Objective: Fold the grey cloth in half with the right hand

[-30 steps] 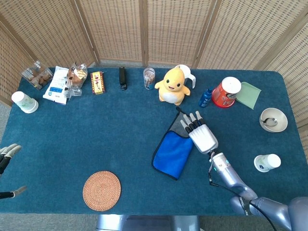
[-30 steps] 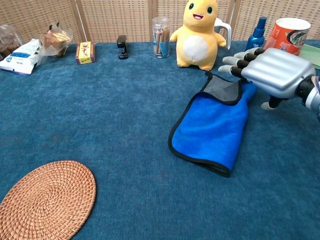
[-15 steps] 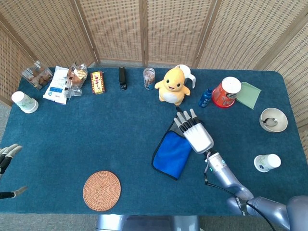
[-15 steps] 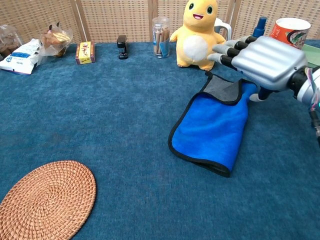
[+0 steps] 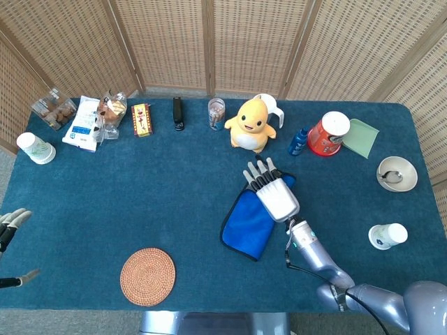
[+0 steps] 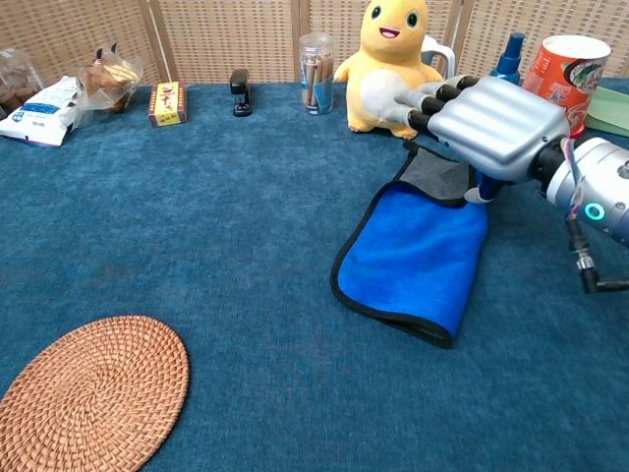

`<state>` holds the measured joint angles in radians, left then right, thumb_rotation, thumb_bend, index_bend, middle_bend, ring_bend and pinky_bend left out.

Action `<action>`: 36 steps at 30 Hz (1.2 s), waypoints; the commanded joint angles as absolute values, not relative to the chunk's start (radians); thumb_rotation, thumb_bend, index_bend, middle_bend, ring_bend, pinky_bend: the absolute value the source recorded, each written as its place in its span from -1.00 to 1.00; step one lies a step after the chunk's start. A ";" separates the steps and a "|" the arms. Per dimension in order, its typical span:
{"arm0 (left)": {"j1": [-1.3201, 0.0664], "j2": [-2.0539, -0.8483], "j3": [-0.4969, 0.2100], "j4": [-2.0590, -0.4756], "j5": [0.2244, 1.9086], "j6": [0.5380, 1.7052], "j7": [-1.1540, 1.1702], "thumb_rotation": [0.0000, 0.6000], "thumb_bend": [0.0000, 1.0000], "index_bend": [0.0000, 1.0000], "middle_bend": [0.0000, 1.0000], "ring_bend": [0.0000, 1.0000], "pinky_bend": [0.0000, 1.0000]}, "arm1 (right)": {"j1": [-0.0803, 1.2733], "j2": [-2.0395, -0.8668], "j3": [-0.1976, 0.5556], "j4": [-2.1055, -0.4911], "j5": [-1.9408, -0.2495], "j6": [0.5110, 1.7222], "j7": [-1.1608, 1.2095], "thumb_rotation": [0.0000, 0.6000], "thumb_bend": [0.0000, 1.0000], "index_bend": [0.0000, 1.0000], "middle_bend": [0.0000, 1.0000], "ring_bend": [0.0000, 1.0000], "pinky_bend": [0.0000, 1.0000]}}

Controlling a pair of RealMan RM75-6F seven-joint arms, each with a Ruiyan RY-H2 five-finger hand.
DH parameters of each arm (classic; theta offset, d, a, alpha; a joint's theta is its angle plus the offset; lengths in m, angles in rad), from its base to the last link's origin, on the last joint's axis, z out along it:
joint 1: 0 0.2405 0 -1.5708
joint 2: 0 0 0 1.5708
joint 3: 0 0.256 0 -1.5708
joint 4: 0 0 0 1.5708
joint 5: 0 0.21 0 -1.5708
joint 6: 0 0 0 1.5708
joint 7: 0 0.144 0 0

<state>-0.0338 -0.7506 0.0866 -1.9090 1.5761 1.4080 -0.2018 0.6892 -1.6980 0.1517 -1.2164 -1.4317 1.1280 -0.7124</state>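
The cloth [image 5: 250, 225] [image 6: 418, 258] lies folded on the blue table mat, blue side up, with a grey patch [image 6: 437, 174] showing at its far end. My right hand [image 5: 271, 190] [image 6: 486, 123] hovers palm down over that far end, fingers spread and pointing toward the yellow plush toy, holding nothing. In the head view the hand hides the grey patch. My left hand [image 5: 8, 227] shows only at the left edge of the head view, fingers apart and empty, far from the cloth.
A yellow plush duck [image 5: 249, 124] [image 6: 390, 64] sits just beyond the right hand's fingertips. A blue spray bottle [image 5: 299, 142] and red cup [image 5: 328, 133] stand to its right. A woven coaster [image 5: 147, 276] lies front left. Snack packs line the back left; a bowl [image 5: 396, 173] sits far right.
My right hand has moved left and farther back, rising from beside the cloth's right edge to above its far end, nearer the plush duck. The cloth has not moved.
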 commanded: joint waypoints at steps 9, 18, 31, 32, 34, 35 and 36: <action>-0.036 -0.748 0.085 -1.905 1.572 1.405 -0.212 1.00 -0.76 -1.00 -1.00 -1.00 -1.00 | 0.700 -1.741 0.156 -1.145 -1.413 1.119 -0.695 1.00 -1.00 -1.00 -1.00 -1.00 -0.65; -0.038 -0.750 0.085 -1.907 1.570 1.400 -0.208 1.00 -0.76 -1.00 -1.00 -1.00 -1.00 | 0.699 -1.755 0.149 -1.112 -1.413 1.121 -0.670 1.00 -1.00 -1.00 -1.00 -1.00 -0.65; -0.037 -0.749 0.084 -1.904 1.567 1.400 -0.216 1.00 -0.76 -1.00 -1.00 -1.00 -1.00 | 0.709 -1.797 0.198 -1.074 -1.359 1.127 -0.657 1.00 -1.00 -1.00 -1.00 -1.00 -0.64; -0.038 -0.749 0.084 -1.903 1.566 1.399 -0.217 1.00 -0.76 -1.00 -1.00 -1.00 -1.00 | 0.711 -1.800 0.201 -1.071 -1.354 1.126 -0.657 1.00 -1.00 -1.00 -1.00 -1.00 -0.64; -0.039 -0.749 0.084 -1.903 1.565 1.397 -0.218 1.00 -0.76 -1.00 -1.00 -1.00 -1.00 | 0.714 -1.805 0.205 -1.068 -1.350 1.126 -0.658 1.00 -1.00 -1.00 -1.00 -1.00 -0.64; -0.039 -0.749 0.084 -1.903 1.565 1.396 -0.219 1.00 -0.76 -1.00 -1.00 -1.00 -1.00 | 0.716 -1.808 0.206 -1.064 -1.348 1.126 -0.659 1.00 -1.00 -1.00 -1.00 -1.00 -0.64; -0.040 -0.749 0.084 -1.903 1.564 1.395 -0.219 1.00 -0.76 -1.00 -1.00 -1.00 -1.00 | 0.718 -1.810 0.207 -1.062 -1.347 1.125 -0.661 1.00 -1.00 -1.00 -1.00 -1.00 -0.64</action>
